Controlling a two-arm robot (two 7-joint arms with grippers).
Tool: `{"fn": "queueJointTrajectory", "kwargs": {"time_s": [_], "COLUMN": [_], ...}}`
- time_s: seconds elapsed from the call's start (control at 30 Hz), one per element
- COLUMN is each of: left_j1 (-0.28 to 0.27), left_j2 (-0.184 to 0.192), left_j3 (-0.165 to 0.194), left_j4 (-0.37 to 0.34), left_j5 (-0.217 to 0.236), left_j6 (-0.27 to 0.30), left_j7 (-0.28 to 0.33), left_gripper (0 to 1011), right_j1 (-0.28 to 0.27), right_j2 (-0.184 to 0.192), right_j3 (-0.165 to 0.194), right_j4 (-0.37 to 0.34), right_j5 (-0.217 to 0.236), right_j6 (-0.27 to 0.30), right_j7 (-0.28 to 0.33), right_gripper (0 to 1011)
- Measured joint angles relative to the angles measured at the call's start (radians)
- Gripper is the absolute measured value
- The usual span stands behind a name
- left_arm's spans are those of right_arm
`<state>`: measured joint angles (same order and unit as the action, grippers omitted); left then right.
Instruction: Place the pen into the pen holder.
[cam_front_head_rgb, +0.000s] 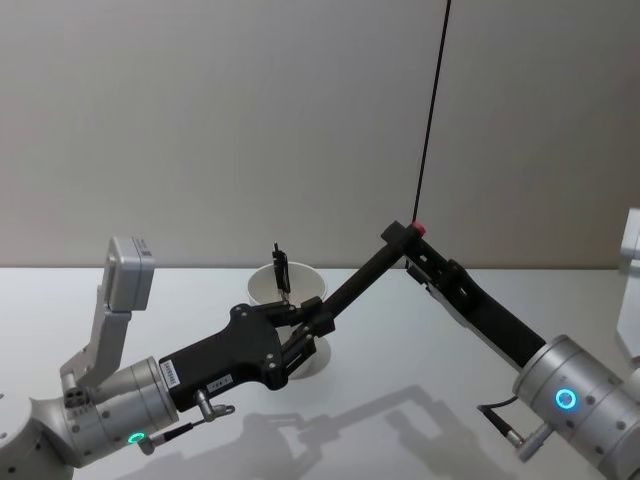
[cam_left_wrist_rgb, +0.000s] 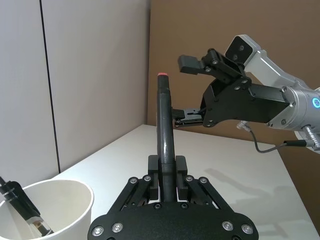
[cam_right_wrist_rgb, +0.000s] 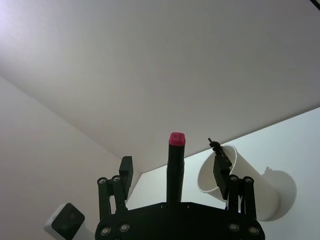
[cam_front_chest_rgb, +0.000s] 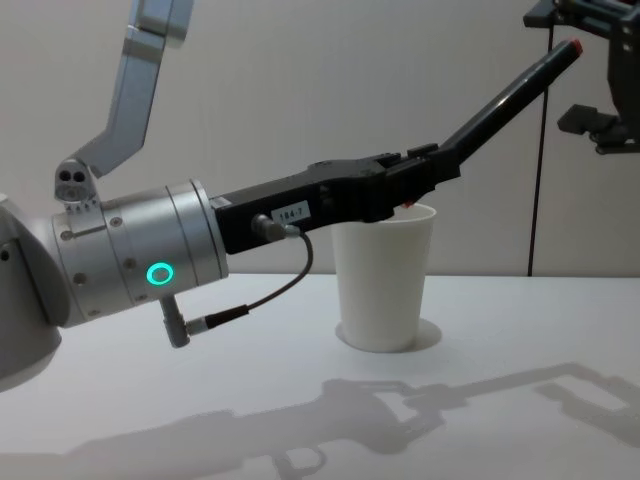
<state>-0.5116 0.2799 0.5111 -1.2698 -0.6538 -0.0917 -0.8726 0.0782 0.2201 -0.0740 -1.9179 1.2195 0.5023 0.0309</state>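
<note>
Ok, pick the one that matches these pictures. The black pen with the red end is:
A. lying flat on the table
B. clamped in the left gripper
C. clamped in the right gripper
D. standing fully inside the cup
B. The left gripper is shut on the black pen, and the right gripper stands open around its red tip.

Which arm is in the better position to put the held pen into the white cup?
Left. The left gripper is shut on the pen right beside the pen holder; the right gripper is open at the pen's far red end.
</note>
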Motion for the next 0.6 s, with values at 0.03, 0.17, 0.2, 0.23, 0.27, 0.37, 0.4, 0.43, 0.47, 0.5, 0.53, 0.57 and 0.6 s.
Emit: {"fn": "queueJointTrajectory", "kwargs": {"time_s": [0.03,0.17,0.2,0.23,0.27,0.37,0.4,0.43,0.47,0.5,0.53,0.57,0.6], "left_j1": [0.0,0.0,0.0,0.0,0.0,0.0,0.0,0.0,0.0,0.0,0.0,0.0,0.0], "left_j2": [0.0,0.0,0.0,0.0,0.0,0.0,0.0,0.0,0.0,0.0,0.0,0.0,0.0], "left_j3": [0.0,0.0,0.0,0.0,0.0,0.0,0.0,0.0,0.0,0.0,0.0,0.0,0.0], "left_j4": [0.0,0.0,0.0,0.0,0.0,0.0,0.0,0.0,0.0,0.0,0.0,0.0,0.0], "left_j5": [0.0,0.0,0.0,0.0,0.0,0.0,0.0,0.0,0.0,0.0,0.0,0.0,0.0], "left_j6": [0.0,0.0,0.0,0.0,0.0,0.0,0.0,0.0,0.0,0.0,0.0,0.0,0.0], "left_j7": [0.0,0.0,0.0,0.0,0.0,0.0,0.0,0.0,0.0,0.0,0.0,0.0,0.0], "left_gripper": [202,201,202,202,202,202,202,202,202,202,202,202,202], "right_j1": [0.003,0.011,0.012,0.014,0.017,0.022,0.025,0.026,0.028,0.03,0.031,0.032,0.035], "right_j2": [-0.002,-0.003,-0.004,-0.004,-0.005,-0.005,-0.006,-0.007,-0.007,-0.007,-0.007,-0.007,-0.007], "right_j3": [-0.004,-0.011,-0.012,-0.014,-0.017,-0.022,-0.025,-0.026,-0.027,-0.03,-0.031,-0.032,-0.035], "right_j4": [0.001,0.005,0.006,0.007,0.009,0.011,0.013,0.014,0.014,0.016,0.016,0.017,0.018], "right_j5": [-0.003,-0.008,-0.008,-0.009,-0.01,-0.01,-0.011,-0.011,-0.011,-0.011,-0.011,-0.011,-0.011], "right_j6": [-0.002,-0.006,-0.007,-0.007,-0.008,-0.008,-0.009,-0.009,-0.009,-0.009,-0.009,-0.009,-0.009], "right_j7": [-0.007,-0.02,-0.023,-0.025,-0.03,-0.036,-0.042,-0.044,-0.046,-0.051,-0.053,-0.054,-0.058], "right_gripper": [1001,1001,1001,1001,1001,1001,1001,1001,1001,1001,1001,1001,1001]}}
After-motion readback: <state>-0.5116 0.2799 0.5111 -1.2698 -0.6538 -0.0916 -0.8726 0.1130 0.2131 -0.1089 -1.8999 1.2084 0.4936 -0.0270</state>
